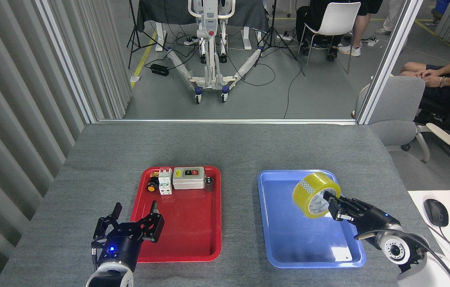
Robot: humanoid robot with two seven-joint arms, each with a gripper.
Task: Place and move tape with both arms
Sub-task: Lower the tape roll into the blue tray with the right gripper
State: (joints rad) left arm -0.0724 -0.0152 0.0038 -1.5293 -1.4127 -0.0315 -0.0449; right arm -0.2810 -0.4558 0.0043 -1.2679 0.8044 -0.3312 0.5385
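The tape (315,193), a yellow roll with a white printed core, hangs tilted above the far right part of the blue tray (288,243). My right gripper (334,205) is shut on its rim, and the arm comes in from the lower right. My left gripper (131,219) stands open at the near left corner of the red tray (181,235), fingers spread upward, holding nothing. A blue light glows on each gripper body.
At the far end of the red tray lie a grey switch box (188,177), a white breaker (164,181), a yellow button (152,187) and a small black part (209,183). A mouse (436,212) and a keyboard corner lie on a white desk at right. A person sits beyond the table at right.
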